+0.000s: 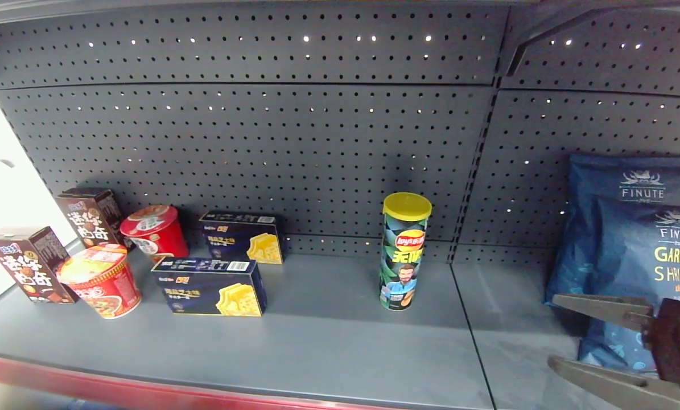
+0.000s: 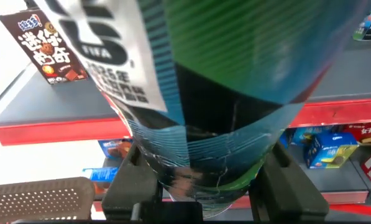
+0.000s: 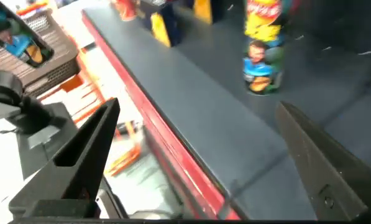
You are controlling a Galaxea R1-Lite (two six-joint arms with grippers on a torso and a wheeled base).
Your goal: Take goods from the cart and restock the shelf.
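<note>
A chips can (image 1: 406, 250) with a yellow lid stands upright on the grey shelf (image 1: 328, 347), near the middle. My right gripper (image 1: 551, 330) hangs open at the shelf's right front, its fingers pointing left toward that can and well apart from it. In the right wrist view the gripper (image 3: 197, 118) is spread wide over the shelf's red front edge (image 3: 166, 149), with the can (image 3: 263, 56) beyond. My left gripper (image 2: 204, 190) is shut on a second chips can (image 2: 235, 74), green and blue, held in front of the shelf.
On the shelf's left part stand two brown chocolate boxes (image 1: 29, 262), two red noodle cups (image 1: 102, 279) and two dark blue boxes (image 1: 211, 286). Blue snack bags (image 1: 641, 239) lean at the right. A basket (image 3: 42, 43) sits to the left, and lower shelves (image 2: 334, 146) hold goods.
</note>
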